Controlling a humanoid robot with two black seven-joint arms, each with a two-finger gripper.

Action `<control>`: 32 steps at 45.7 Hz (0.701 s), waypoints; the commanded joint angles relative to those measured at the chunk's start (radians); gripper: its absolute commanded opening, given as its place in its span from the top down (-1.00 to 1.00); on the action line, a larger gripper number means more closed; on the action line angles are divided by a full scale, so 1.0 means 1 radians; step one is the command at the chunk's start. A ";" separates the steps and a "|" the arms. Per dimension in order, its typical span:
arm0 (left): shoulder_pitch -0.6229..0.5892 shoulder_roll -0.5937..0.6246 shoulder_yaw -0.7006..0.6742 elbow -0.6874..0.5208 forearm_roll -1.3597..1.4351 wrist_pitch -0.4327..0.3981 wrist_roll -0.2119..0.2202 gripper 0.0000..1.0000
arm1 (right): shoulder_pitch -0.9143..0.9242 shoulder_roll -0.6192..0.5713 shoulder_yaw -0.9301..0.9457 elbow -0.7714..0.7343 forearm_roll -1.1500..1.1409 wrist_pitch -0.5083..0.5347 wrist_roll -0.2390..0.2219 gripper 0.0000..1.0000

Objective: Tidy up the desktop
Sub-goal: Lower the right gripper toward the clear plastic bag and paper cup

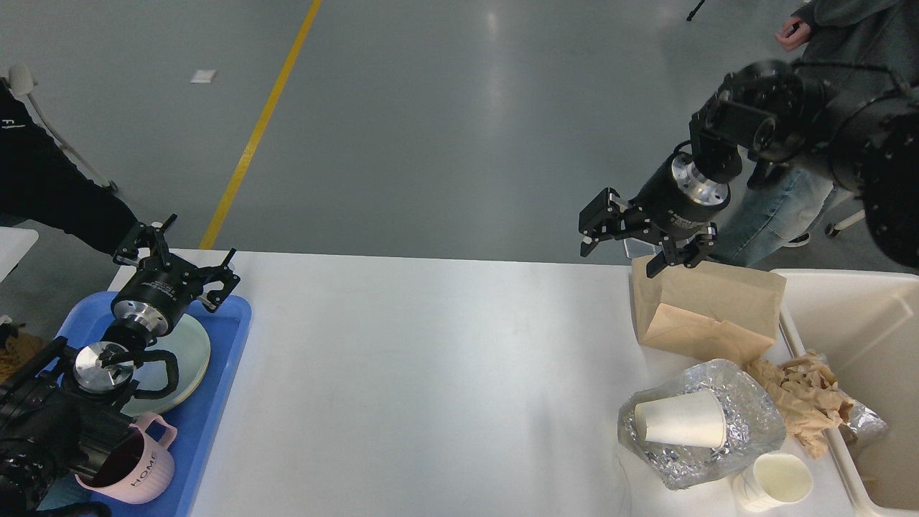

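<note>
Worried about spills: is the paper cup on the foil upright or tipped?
Tipped. The cup lies on its side on the foil, mouth toward the right.

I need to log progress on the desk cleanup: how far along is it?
Done: a plate and pink mug sit in the blue tray. In hand: nothing; the open right tool hovers over the paper bag. Left: that bag, foil, and two cups.
</note>
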 commanded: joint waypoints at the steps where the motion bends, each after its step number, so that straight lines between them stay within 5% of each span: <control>1: 0.000 0.000 0.000 0.000 0.000 0.000 0.000 -0.93 | -0.090 -0.006 0.009 -0.003 0.002 0.000 0.000 -1.00; 7: 0.000 0.000 0.000 0.000 0.000 0.000 0.000 -0.93 | -0.154 -0.008 0.007 -0.003 0.002 -0.006 0.000 -1.00; 32: 0.000 0.000 0.000 0.000 0.000 0.000 0.000 -0.93 | -0.347 -0.015 0.012 -0.003 0.015 -0.317 -0.002 -1.00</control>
